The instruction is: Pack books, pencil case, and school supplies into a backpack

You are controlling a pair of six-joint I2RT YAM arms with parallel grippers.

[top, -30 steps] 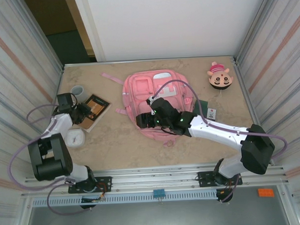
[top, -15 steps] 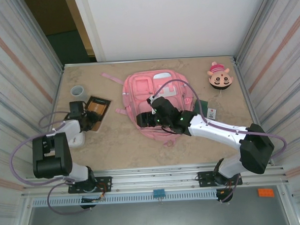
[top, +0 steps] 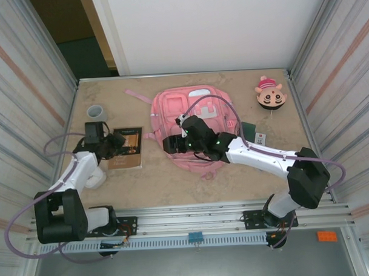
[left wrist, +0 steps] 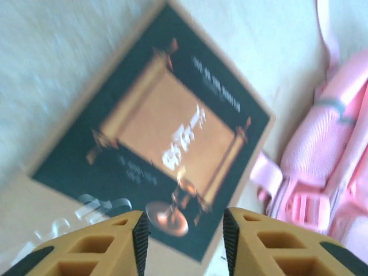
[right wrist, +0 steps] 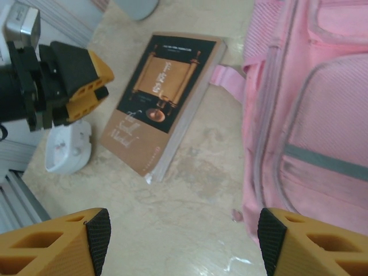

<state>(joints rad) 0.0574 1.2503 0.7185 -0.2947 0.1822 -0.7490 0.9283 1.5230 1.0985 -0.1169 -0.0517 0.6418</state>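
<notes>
From above, the pink backpack (top: 171, 111) is lying mid-desk (top: 144, 185), the book (top: 129, 149) flat just left of it, and the dark green pencil case (top: 249, 128) is at its right edge.

In the left wrist view, the left gripper (top: 117, 142) is hovering half released at the book's edge, clamping nothing.

In the right wrist view, the right gripper (top: 171, 144) is standing wide released over bare desk between book and backpack.

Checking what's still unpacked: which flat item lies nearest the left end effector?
The brown book, right by the left end effector. The dark green pencil case lies on the other side of the pink backpack.
</notes>
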